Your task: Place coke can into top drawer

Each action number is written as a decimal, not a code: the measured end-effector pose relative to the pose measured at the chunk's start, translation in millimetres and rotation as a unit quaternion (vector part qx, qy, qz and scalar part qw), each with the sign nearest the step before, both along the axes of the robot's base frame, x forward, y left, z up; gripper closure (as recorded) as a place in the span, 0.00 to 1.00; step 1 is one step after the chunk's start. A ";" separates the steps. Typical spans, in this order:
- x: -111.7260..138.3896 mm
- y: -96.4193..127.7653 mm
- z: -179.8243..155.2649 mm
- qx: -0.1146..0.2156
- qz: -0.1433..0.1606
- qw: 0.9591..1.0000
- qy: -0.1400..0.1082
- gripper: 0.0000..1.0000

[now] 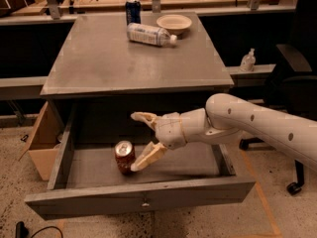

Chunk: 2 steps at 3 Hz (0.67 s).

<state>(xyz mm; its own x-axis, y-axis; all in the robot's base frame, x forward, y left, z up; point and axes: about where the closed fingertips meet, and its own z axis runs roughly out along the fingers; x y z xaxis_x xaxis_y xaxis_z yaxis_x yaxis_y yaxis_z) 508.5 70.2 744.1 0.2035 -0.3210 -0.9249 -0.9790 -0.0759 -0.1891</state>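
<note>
The coke can (124,156), red with a silver top, stands upright on the floor of the open top drawer (138,202), left of the middle. My gripper (138,140) is open just to the right of the can and slightly above it. Its lower finger (148,155) lies against or very near the can's right side. Its upper finger (144,118) is raised clear of the can. The drawer is pulled fully out, with a small metal knob (144,203) on its front panel.
On the grey cabinet top (99,63) lie a clear plastic bottle (148,34), a dark blue can (132,10) and a shallow bowl (174,23). A cardboard box (42,138) stands left of the drawer. A black chair (292,88) stands at the right.
</note>
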 end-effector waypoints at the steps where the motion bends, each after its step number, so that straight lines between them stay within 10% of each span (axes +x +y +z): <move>1: -7.1 -39.0 33.6 -0.013 -0.044 0.999 -0.017 0.41; 2: -26.3 -98.2 81.4 -0.028 -0.137 0.988 -0.068 0.71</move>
